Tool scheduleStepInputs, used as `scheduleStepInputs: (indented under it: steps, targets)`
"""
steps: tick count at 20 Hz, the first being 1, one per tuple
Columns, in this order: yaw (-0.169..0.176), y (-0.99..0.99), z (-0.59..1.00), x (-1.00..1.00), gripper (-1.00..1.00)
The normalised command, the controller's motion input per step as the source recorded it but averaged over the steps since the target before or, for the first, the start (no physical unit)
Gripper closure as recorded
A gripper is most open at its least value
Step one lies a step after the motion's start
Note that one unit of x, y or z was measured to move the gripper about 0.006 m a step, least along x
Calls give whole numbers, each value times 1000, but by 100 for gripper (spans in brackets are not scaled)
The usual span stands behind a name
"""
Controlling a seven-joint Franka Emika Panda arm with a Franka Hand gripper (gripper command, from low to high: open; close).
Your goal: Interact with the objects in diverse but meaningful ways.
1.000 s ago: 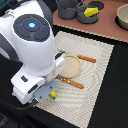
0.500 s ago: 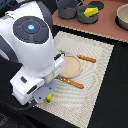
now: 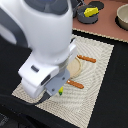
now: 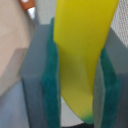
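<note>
My gripper (image 3: pixel 59 89) is shut on a yellow banana (image 3: pixel 60 91) with a green tip and holds it over the near part of the striped placemat (image 3: pixel 97 85). In the wrist view the banana (image 4: pixel 82 40) sits between the green pads (image 4: pixel 51 85) of the gripper (image 4: pixel 80 92). A yellow cheese wedge (image 3: pixel 91 11) lies in the grey-blue pot (image 3: pixel 85 18) at the back. The dark brown bar and the white-and-blue tool are not in view.
A round tan plate (image 3: pixel 76 67) lies on the placemat, partly hidden by my arm. An orange-handled fork (image 3: pixel 86 59) and knife (image 3: pixel 75 84) flank it. A beige bowl (image 3: pixel 122 17) stands at the back right on the brown tabletop.
My arm has moved toward the exterior view's right with the banana now in the gripper, and now covers more of the plate.
</note>
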Motion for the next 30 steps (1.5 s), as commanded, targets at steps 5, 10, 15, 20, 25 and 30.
scheduleStepInputs:
  steps: [5,10,15,20,25,30]
  targets:
    - [45,736,-55,-163,100]
    - [9,372,-346,-175,100]
    - [0,110,-478,-247,100]
    - [1,23,-425,-308,100]
    - [32,304,-260,-282,100]
    - [49,628,-29,-402,100]
